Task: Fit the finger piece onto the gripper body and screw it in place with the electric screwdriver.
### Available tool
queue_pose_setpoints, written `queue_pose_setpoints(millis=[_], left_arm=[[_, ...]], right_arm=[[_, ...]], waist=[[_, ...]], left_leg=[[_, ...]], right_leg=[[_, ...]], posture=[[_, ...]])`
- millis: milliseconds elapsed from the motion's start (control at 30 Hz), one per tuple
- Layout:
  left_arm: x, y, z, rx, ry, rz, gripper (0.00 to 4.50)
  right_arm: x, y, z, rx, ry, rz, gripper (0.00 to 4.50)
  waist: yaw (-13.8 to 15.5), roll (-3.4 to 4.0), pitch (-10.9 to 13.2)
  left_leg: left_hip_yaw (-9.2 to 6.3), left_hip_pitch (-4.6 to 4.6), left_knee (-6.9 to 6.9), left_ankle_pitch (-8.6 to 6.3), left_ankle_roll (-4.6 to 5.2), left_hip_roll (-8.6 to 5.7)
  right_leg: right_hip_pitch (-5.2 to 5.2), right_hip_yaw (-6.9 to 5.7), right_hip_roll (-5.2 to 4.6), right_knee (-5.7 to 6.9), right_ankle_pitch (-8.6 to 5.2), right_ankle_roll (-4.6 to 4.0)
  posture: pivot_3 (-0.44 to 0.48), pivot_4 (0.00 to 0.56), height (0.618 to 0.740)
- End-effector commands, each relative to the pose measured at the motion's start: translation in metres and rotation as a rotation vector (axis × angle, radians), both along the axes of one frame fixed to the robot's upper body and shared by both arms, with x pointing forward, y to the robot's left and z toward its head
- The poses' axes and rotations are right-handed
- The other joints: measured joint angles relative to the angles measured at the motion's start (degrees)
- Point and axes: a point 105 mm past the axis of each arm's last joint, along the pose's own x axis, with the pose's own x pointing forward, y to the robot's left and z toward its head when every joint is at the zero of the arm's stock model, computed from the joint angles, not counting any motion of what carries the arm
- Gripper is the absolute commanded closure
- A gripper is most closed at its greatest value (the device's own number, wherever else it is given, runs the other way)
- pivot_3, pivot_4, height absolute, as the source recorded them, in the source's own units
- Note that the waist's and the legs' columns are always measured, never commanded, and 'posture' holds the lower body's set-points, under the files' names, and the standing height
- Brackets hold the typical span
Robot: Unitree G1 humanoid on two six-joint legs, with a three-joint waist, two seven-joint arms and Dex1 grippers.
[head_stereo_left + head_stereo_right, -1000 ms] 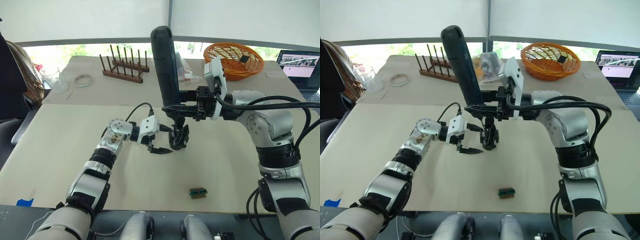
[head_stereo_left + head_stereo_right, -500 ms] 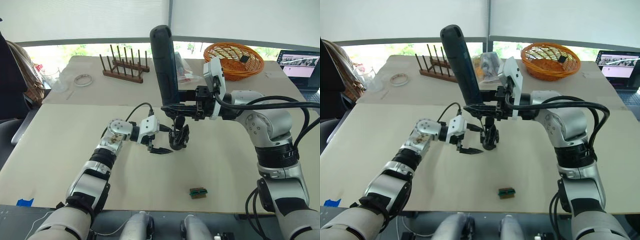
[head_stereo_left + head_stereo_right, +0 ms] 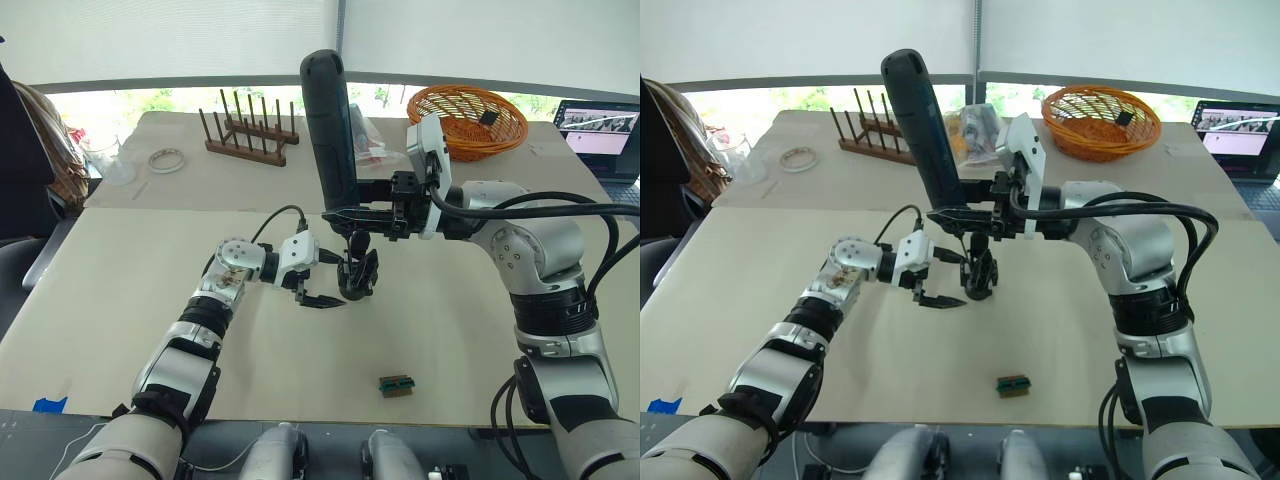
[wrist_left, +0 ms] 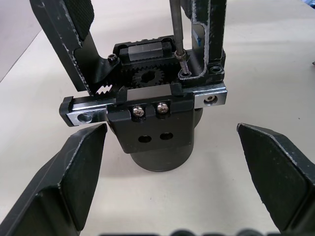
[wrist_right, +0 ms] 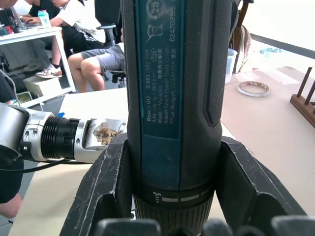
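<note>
While R gripper (image 3: 352, 212) clamped electric screwdriver (image 3: 331, 125), bit in screw on gripper body (image 4: 155, 128), L gripper (image 3: 318, 280) jaws apart; mid-screwing, probably needed steady downward pressure next.

The place looks like a lab or office workroom set up for robot trials. A wide table (image 3: 120, 290) covered in plain beige sheeting serves as the work surface, beneath a long window with white roller blinds (image 3: 180, 40). An open laptop (image 3: 598, 135) sits at the table's far right corner. Odd test props lie along the far edge: a wooden peg rack (image 3: 247, 135), an orange wicker basket (image 3: 466, 118), a roll of tape (image 3: 165, 160). In the right wrist view, seated people (image 5: 83, 44) work at a desk (image 5: 29, 37) with office chairs behind.
</note>
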Motion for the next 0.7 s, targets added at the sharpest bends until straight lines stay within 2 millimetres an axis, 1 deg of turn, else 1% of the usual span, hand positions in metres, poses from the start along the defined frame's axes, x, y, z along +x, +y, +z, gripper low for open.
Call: queue_pose_setpoints(millis=[33, 700], left_arm=[[0.0019, -0.003, 0.0102, -0.002, -0.037, -0.014, 0.0], [0.0023, -0.0039, 0.0106, -0.002, -0.043, -0.012, 0.0]], right_arm=[[-0.0055, -0.0031, 0.0233, 0.051, -0.097, 0.013, 2.57], [-0.005, -0.003, 0.0194, 0.052, -0.091, 0.008, 2.57]], waist=[[0.0, 0.0, 0.0], [0.0, 0.0, 0.0]], left_leg=[[0.0, 0.0, 0.0, 0.0, 0.0, 0.0], [0.0, 0.0, 0.0, 0.0, 0.0, 0.0]], right_leg=[[0.0, 0.0, 0.0, 0.0, 0.0, 0.0], [0.0, 0.0, 0.0, 0.0, 0.0, 0.0]], posture=[[0.0, 0.15, 0.74], [0.0, 0.15, 0.74]])
